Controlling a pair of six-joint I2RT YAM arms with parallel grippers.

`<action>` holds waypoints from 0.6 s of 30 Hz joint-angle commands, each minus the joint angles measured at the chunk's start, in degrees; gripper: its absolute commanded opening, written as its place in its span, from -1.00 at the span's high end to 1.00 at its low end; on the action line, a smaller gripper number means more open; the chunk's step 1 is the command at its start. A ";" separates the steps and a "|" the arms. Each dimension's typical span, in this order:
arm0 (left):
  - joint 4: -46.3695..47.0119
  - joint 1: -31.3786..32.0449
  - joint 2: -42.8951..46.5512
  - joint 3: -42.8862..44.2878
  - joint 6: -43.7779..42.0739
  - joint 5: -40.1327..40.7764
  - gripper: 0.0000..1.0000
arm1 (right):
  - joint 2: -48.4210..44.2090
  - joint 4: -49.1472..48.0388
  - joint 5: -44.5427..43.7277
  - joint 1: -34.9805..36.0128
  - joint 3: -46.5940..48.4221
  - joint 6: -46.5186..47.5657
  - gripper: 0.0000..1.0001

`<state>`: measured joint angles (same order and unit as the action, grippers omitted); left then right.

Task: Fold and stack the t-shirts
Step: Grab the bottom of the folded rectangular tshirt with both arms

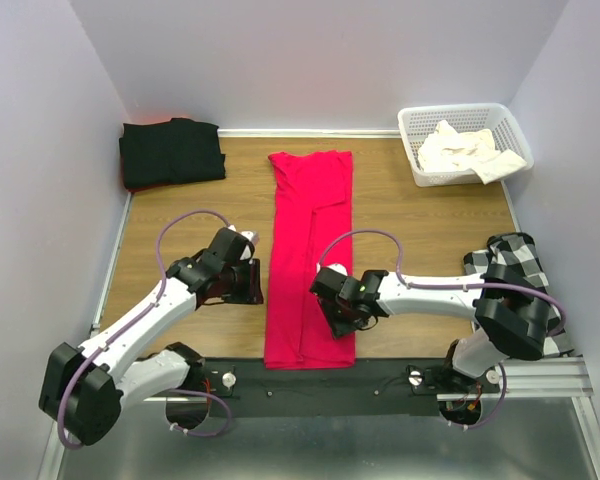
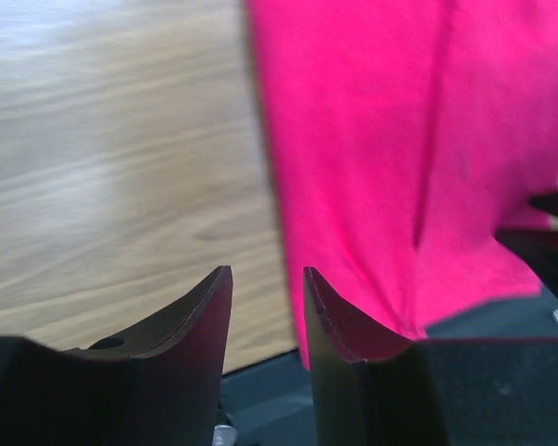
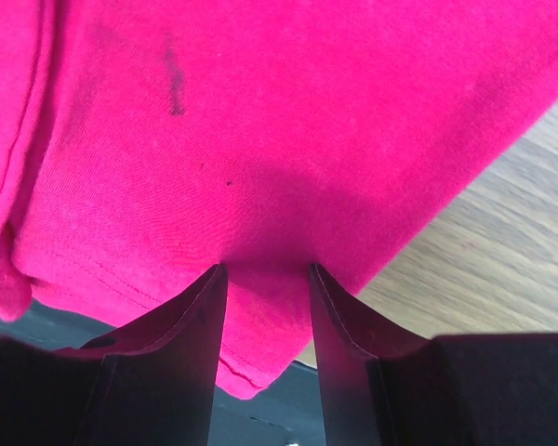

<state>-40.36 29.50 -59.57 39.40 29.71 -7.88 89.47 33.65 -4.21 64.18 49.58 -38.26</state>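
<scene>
Black t-shirt (image 1: 172,152) lies folded, red t-shirt (image 1: 310,255) half-folded — under the slightly parted right pincer (image 3: 265,307), beside the slightly parted, empty left pincer (image 2: 265,307) — cream t-shirt (image 1: 467,150) untouched.

Robot lab test cell

Plain pale lavender partition walls (image 1: 40,120) box in a wood-grain counter (image 1: 420,230), with an aluminium mounting rail (image 1: 540,375) bolted along its near edge.

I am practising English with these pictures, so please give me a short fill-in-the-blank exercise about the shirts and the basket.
1. The shirt spread long in the middle of the table is ____.
2. The folded black shirt lies in the far ____ corner.
3. The cream shirt lies inside the white ____.
4. The right gripper is over the red shirt's ____ end.

Missing words: red; left; basket; near
</scene>
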 commanded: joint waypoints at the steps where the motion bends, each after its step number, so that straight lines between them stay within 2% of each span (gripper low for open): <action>1: 0.28 4.95 3.23 -1.60 3.94 -4.77 0.08 | -2.36 5.73 -3.70 0.59 2.62 -1.82 0.00; 6: 0.72 11.10 4.90 -3.89 9.04 -6.45 0.01 | -6.41 6.95 -4.76 0.59 3.68 -3.84 -0.04; 12: -0.68 19.44 0.16 -3.89 16.86 -3.29 -0.01 | -9.23 8.28 -4.58 0.59 1.92 -6.91 -0.14; 18: -2.96 21.13 -1.69 -4.85 25.72 -0.04 -0.01 | -10.81 8.10 -3.61 0.68 -0.54 -9.02 -0.17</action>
<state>-40.47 49.71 -61.21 35.53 46.33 -11.66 80.42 40.14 -7.03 64.20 51.09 -44.36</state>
